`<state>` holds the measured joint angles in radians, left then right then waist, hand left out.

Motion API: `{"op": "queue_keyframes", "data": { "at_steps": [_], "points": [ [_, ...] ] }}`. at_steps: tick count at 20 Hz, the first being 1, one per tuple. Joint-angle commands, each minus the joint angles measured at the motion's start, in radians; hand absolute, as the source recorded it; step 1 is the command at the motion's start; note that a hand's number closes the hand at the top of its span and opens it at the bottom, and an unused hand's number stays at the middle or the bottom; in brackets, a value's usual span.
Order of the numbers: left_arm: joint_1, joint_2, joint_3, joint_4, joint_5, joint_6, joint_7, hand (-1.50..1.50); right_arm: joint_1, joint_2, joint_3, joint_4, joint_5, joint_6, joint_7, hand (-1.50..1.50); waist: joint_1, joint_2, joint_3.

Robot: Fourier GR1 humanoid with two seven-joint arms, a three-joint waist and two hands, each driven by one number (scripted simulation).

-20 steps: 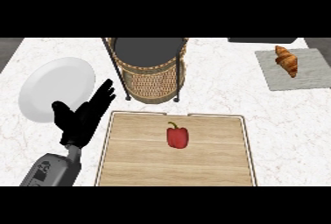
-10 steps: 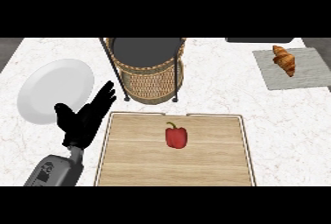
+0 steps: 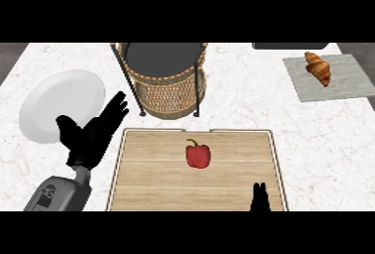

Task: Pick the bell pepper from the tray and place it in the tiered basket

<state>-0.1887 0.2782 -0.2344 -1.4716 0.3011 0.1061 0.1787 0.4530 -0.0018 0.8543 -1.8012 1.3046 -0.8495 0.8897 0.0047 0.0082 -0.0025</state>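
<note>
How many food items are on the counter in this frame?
2. A red bell pepper lies on the wooden tray; a croissant sits on the grey mat at the far right. The tiered basket's lower level could hide more.

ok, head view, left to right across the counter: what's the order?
white plate → left hand → tiered basket → bell pepper → right hand at the lower edge → croissant on its grey mat. The tray is skipped because it spans the middle.
</note>
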Motion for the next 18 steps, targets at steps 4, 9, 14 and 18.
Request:
{"op": "queue_keyframes", "data": {
  "at_steps": [4,9,14,18],
  "points": [
    [-0.015,-0.051,0.002,0.048,-0.027,0.016,-0.015,0.00,-0.283,0.002,0.054,0.099,0.165,-0.007,0.429,-1.50,-0.008,-0.006,0.001],
    [0.019,-0.023,0.018,-0.009,-0.017,-0.010,0.003,0.00,-0.366,0.001,0.039,0.219,0.108,-0.127,0.438,-1.50,0.002,-0.008,0.003],
    [0.000,-0.037,0.007,-0.029,-0.035,-0.006,0.028,0.00,-0.412,0.001,-0.005,0.239,0.020,-0.118,0.395,-1.50,0.000,-0.008,0.003],
    [-0.016,-0.035,0.025,-0.015,-0.042,0.005,0.064,0.00,-0.493,0.001,-0.004,0.237,0.027,-0.067,0.479,-1.50,0.001,-0.008,0.003]
  ]
}}
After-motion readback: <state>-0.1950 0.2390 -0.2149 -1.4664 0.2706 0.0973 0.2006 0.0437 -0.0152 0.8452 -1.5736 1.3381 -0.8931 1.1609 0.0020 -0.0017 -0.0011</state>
